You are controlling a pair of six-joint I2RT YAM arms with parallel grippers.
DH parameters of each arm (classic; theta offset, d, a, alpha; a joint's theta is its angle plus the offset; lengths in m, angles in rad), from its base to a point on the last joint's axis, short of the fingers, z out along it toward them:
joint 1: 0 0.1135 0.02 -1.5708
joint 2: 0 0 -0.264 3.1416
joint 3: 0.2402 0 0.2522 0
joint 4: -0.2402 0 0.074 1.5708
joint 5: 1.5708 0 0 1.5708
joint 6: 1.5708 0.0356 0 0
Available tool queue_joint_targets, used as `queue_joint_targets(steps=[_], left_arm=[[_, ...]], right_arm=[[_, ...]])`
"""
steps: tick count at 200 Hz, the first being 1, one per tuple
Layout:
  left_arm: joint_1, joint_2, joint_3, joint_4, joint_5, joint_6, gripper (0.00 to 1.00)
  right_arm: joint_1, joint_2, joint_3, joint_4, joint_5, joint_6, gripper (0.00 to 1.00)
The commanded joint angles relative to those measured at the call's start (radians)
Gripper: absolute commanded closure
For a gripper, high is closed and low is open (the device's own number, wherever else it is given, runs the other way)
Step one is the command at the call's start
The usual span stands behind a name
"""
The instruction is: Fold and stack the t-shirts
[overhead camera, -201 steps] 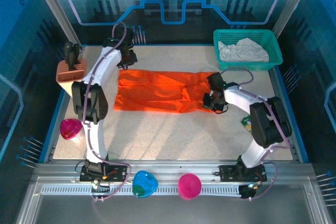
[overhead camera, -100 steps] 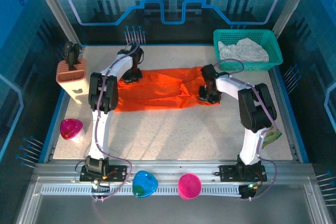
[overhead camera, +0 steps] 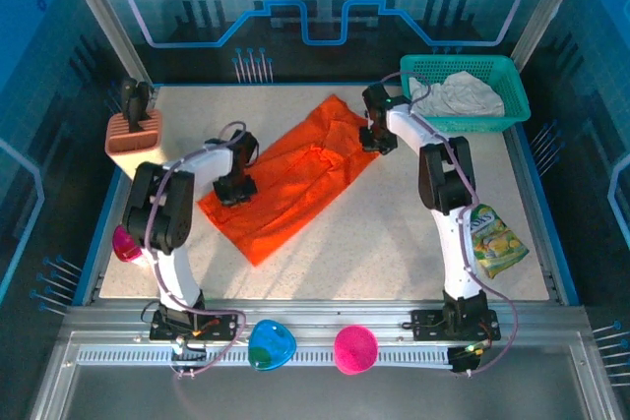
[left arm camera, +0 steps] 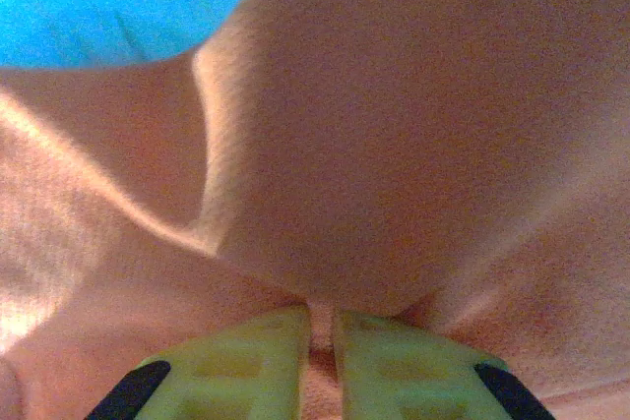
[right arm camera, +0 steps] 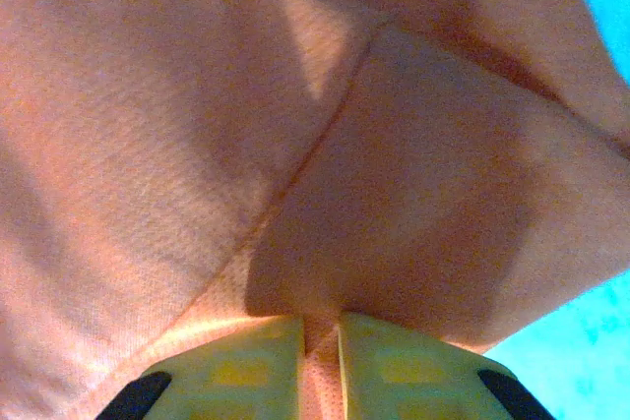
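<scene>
The orange t-shirt point(overhead camera: 295, 179) lies on the surface point(overhead camera: 325, 253), its long axis running diagonally from near left to far right. The left end effector point(overhead camera: 234, 187) pinches its left edge, jaws narrow on the cloth. Farther off, the right end effector point(overhead camera: 375, 137) grips its far-right edge likewise. The off-white t-shirt point(overhead camera: 463, 95) sits in the teal mesh basket point(overhead camera: 463, 61), far right.

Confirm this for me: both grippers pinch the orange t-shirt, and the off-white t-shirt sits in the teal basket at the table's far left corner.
One detail is wrong. The teal basket stands at the table's far right corner, not the far left, as the top external view shows. The rest holds: the left gripper and the right gripper each pinch the orange t-shirt, and the off-white t-shirt sits in that basket.
</scene>
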Motion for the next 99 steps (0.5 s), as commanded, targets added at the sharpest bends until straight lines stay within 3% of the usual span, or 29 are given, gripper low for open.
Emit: queue_joint_targets(steps=[1,31,55,71,99], left_arm=[[-0.093,-0.058,-0.125,0.069,0.136,-0.119,0.82],[-0.211,-0.144,-0.145,0.098,0.189,-0.214,0.81],[-0.263,-0.221,-0.077,0.048,0.185,-0.234,0.78],[-0.265,-0.286,-0.012,-0.021,0.15,-0.223,0.73],[-0.25,-0.353,0.106,-0.155,0.052,-0.174,0.63]], right_arm=[[-0.013,0.104,0.143,-0.097,-0.06,-0.062,0.81],[-0.014,0.172,0.306,-0.125,-0.114,-0.093,0.81],[-0.014,0.128,0.361,-0.146,-0.142,-0.12,0.81],[-0.013,0.03,0.313,-0.133,-0.145,-0.12,0.8],[-0.001,-0.222,0.058,-0.046,-0.124,-0.069,0.8]])
